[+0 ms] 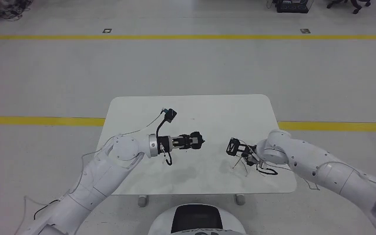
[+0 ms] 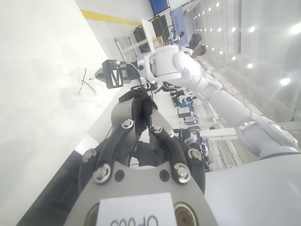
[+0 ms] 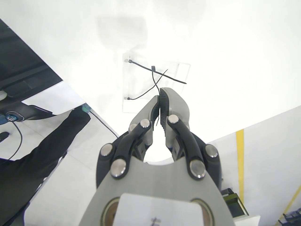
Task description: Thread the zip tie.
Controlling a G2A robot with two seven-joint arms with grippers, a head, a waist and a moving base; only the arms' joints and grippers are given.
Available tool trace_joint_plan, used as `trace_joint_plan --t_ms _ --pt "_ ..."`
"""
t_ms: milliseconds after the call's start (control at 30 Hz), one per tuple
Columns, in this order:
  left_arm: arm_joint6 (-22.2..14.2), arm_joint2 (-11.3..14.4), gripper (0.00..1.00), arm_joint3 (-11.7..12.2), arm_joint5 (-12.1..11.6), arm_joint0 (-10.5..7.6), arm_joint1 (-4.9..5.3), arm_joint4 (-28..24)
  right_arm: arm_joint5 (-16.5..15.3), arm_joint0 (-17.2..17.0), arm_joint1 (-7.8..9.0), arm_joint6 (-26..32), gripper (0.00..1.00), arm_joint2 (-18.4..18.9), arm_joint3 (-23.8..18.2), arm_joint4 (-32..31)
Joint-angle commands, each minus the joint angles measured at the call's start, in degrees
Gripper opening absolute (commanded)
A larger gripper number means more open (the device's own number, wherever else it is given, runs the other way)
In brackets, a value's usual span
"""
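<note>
While the right claw [image 3: 160, 94] is pinching its two fingers together on the strap of a black zip tie [image 3: 152, 75], the tie's head is sticking out just beyond the fingertips. The head is hanging over a clear tray [image 3: 184, 68] that is lying on the white worktop [image 3: 235, 36] directly ahead of that claw. Two more ties are lying on the tray. A straight tie [image 3: 172, 79] is running across it right under the held tie's head, and a curved tie [image 3: 141, 94] is bending from the tray's near corner up past the right claw's tips. Seen from the right wrist, the held strap is crossing both of them, and I cannot tell whether it is touching either one.

The left claw [image 2: 140, 98] is hanging across from the right claw with its tips pointing toward it, and in the top view a gap of bare worktop is lying between the two. Its fingers are sitting pressed together, and I cannot tell whether anything is caught between them. The tray and its ties are also lying ahead of the left claw, beyond the right claw's fingers and off to one side of them.
</note>
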Motion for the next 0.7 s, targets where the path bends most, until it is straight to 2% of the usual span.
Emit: trace_joint_plan --t_ms 0,267,367,667 --pt "0.0 0.0 0.0 0.0 0.0 0.0 0.0 0.0 0.0 0.3 0.77 -1.6 0.0 0.0 -0.8 1.0" --pt "0.0 0.0 0.0 0.0 0.0 0.0 0.0 0.0 0.0 0.9 6.05 -16.7 0.0 0.0 -2.2 11.2" --pt "0.0 0.0 0.0 0.0 0.0 0.0 0.0 0.0 0.0 0.8 7.53 -19.6 0.0 0.0 -3.3 12.9" --pt "0.0 0.0 0.0 0.0 0.0 0.0 0.0 0.0 0.0 0.8 7.53 -19.6 0.0 0.0 -3.3 12.9"
